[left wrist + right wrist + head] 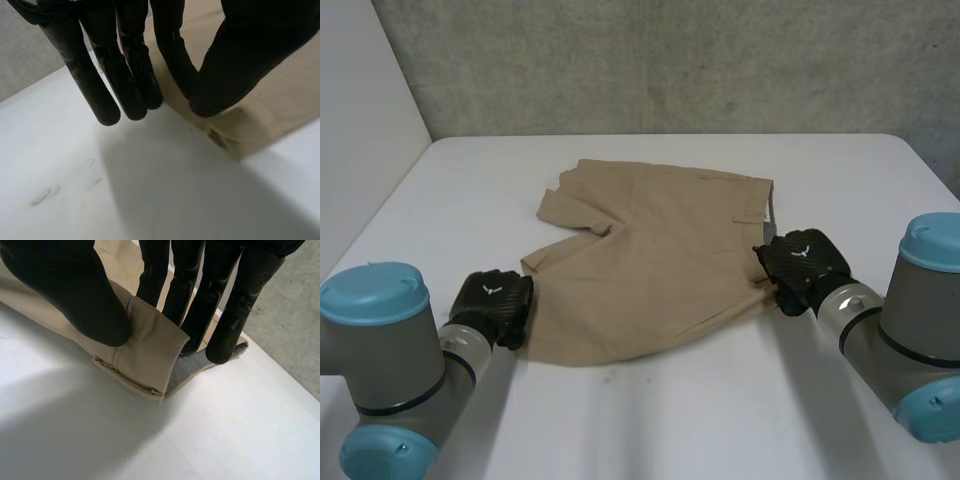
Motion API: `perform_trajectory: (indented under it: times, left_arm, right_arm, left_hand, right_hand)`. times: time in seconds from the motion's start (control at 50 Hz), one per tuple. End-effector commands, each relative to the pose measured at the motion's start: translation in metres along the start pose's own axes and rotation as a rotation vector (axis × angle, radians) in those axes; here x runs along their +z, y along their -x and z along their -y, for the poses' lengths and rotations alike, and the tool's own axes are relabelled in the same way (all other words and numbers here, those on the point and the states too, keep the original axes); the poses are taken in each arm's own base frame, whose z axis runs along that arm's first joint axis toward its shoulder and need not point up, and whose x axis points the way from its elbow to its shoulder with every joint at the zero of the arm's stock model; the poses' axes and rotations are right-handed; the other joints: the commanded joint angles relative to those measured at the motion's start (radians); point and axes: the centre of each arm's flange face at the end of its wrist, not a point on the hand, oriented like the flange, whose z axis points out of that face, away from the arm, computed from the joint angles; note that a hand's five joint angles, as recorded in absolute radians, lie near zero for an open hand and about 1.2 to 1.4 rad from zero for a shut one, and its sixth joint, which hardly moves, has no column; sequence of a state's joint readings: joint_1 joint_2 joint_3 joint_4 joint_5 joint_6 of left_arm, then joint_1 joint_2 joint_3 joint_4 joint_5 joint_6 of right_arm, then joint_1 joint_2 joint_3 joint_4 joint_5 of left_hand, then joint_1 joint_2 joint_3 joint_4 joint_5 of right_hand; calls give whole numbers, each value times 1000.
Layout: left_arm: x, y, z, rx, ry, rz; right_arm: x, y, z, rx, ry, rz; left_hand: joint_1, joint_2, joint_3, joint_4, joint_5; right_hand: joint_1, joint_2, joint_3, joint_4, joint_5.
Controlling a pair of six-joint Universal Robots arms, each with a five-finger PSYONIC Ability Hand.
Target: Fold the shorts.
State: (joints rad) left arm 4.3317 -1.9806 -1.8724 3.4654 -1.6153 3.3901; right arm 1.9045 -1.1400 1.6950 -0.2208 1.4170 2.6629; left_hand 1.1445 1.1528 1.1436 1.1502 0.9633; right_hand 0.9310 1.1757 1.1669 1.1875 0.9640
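Note:
Tan shorts (650,260) lie mostly flat in the middle of the white table (720,410), with one small flap turned over at the far left. My left hand (495,305) is at the near left corner of the shorts. In the left wrist view three fingers (130,75) hang straight over the table just off the cloth's edge, and its index finger and thumb close together on the cloth's edge. My right hand (800,262) is at the right edge. There its thumb (65,285) and fingers pinch a raised fold of the shorts' edge (150,355).
A grey wall (670,60) stands behind the table's far edge. Bare white table surface (225,430) surrounds the shorts on all sides.

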Motion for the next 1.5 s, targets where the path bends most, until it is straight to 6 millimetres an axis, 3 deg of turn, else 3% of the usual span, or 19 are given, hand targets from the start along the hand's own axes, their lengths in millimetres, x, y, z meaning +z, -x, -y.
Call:
perform_trajectory:
  times: [0.02,0.12,0.18,0.2,0.4,0.86,0.92,0.94,0.96,1.0,1.12,1.2,1.28,1.3,1.34,1.38,1.5]
  left_arm:
    - [-4,-4,2,5,-15,-12]
    - [-12,-9,8,11,-41,-36]
    - [-19,-11,6,15,-29,-50]
    - [-21,-11,5,17,-23,-51]
    - [-40,-23,1,29,10,-102]
    - [-19,-23,-10,32,24,-86]
    - [-18,-23,-10,33,19,-85]
    - [-16,-23,-9,31,4,-81]
    - [-16,-23,-9,30,4,-81]
    - [-13,-22,-7,28,-26,-72]
    - [-12,-22,-2,35,-61,-68]
    - [-28,-18,25,75,-131,-59]
    - [-55,-5,63,73,-240,-24]
    - [-66,-1,75,71,-267,-18]
    - [-73,0,80,71,-279,-16]
    - [-102,9,99,65,-315,-2]
    - [-149,14,107,76,-252,-33]
  right_arm:
    - [0,-4,2,-3,5,-33]
    - [-1,-4,2,-1,7,-32]
    - [-2,-4,3,-2,5,-33]
    - [-2,-4,2,-3,9,-31]
    - [-3,-4,3,-3,8,-30]
    - [-4,-1,1,-5,12,-22]
    - [-4,-1,2,-5,10,-22]
    - [-4,-1,2,-5,10,-22]
    - [-4,-1,2,-5,10,-22]
    - [-4,-1,1,-5,12,-25]
    - [-4,-1,2,-3,12,-25]
    - [-6,-2,3,-10,18,-23]
    - [-18,-7,18,-21,8,-24]
    - [-32,-12,31,-31,18,-18]
    - [-38,-13,35,-34,23,-10]
    - [-56,-13,45,-55,56,15]
    - [-87,-12,53,-156,124,64]
  left_hand:
    - [252,244,253,246,258]
    - [252,244,253,246,258]
    - [-304,-312,-303,-309,-297]
    - [-381,-389,-380,-387,-375]
    - [-353,-361,-352,-358,-346]
    - [-285,-293,-284,-291,-278]
    - [-180,-188,-179,-186,-173]
    - [15,7,16,10,22]
    - [17,9,18,12,24]
    - [250,242,251,245,257]
    - [252,244,253,246,258]
    - [252,244,253,246,258]
    - [252,244,253,246,258]
    - [252,244,253,246,258]
    - [252,244,253,246,258]
    - [252,244,253,246,258]
    - [252,244,253,246,258]
  right_hand:
    - [465,221,229,209,258]
    - [465,221,229,209,258]
    - [465,221,229,209,258]
    - [465,221,229,209,258]
    - [465,221,229,209,258]
    - [465,221,229,209,258]
    - [465,221,229,209,258]
    - [465,221,229,209,258]
    - [465,221,229,209,258]
    - [465,221,229,209,258]
    - [465,221,229,209,258]
    - [465,221,229,209,258]
    - [465,221,229,209,258]
    - [465,221,229,209,258]
    - [465,221,229,209,258]
    - [465,221,229,209,258]
    - [465,221,229,209,258]
